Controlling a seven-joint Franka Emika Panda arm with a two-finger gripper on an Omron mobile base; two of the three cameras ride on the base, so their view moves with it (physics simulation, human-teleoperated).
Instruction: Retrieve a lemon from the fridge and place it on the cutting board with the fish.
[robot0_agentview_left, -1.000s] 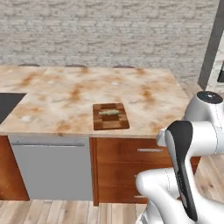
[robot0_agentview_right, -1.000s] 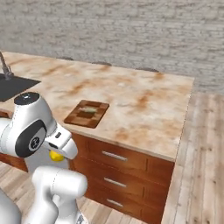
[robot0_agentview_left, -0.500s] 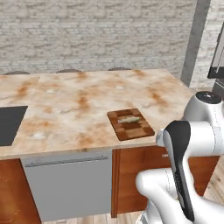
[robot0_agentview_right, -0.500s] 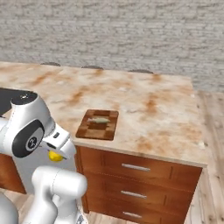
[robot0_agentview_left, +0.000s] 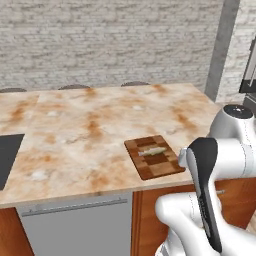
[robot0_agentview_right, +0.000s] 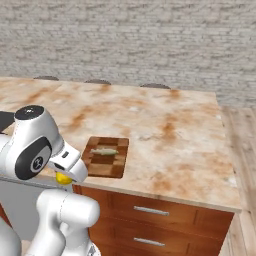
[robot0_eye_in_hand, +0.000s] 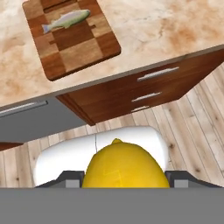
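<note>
Lemon: the small bright yellow round lemon sits between the two dark finger tips at the bottom of the hand view. In the right base view it shows as a yellow spot under the white arm, in front of the counter edge and a little higher than the counter top.
Gripper: the two-finger gripper has its fingers part way apart, one on each side of the lemon, pressed on it. It is holding the lemon.
Cutting board: the small dark reddish-brown wooden cutting board with a checked pattern lies flat on the counter, close to the front edge. In the hand view it is near the top left.
Fish: the slim silvery grey-green fish lies flat on the far part of the board, touching it.
Lemon and board: apart. The lemon is off the board, out past the counter's front edge.
Counter: the big beige marbled countertop holds the board.
Drawers: brown wooden drawers with silver bar handles are under the counter, next to a flat grey panel.
Wall: a grey brick wall is behind the counter.
Floor: pale wooden planks.
</note>
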